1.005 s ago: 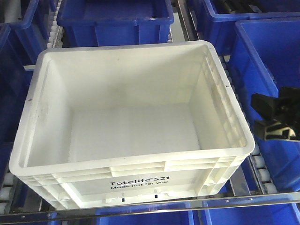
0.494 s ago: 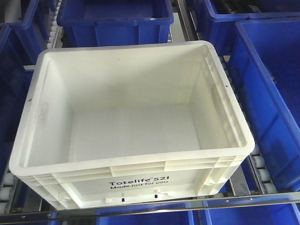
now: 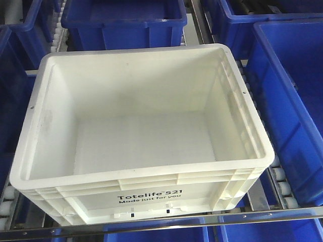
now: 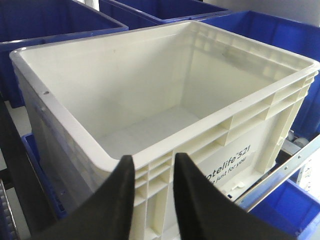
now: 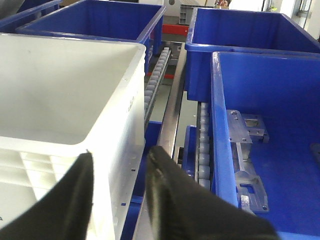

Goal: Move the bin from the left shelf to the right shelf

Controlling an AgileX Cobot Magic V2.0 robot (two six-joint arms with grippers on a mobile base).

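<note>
The left hand (image 4: 152, 172) shows in its wrist view as two dark fingers (image 4: 120, 200) spread apart, held in front of the near corner of the bin (image 4: 165, 100) without clamping it. The right hand (image 5: 120, 180) is likewise released: its two black fingers (image 5: 75, 200) stand apart in front of the bin's (image 5: 65, 85) right front corner, clear of the rim.

The bin (image 3: 141, 126) is a large white plastic tote with a thick, ribbed rim, stepped ribs on its walls and black print on the front reading "Totelife 521, Made just for you". Its inside shows nothing but faint grey scuffs on the left wall. It sits at the front edge of the shelf, on roller tracks (image 5: 202, 150) behind a metal front rail (image 3: 262, 216), with blue bins (image 3: 292, 91) close around it at the back and both sides.

From the front view neither hand shows. The bin's underside and the rollers beneath it are hidden, and the blue bins are cut off by the frame edges.
</note>
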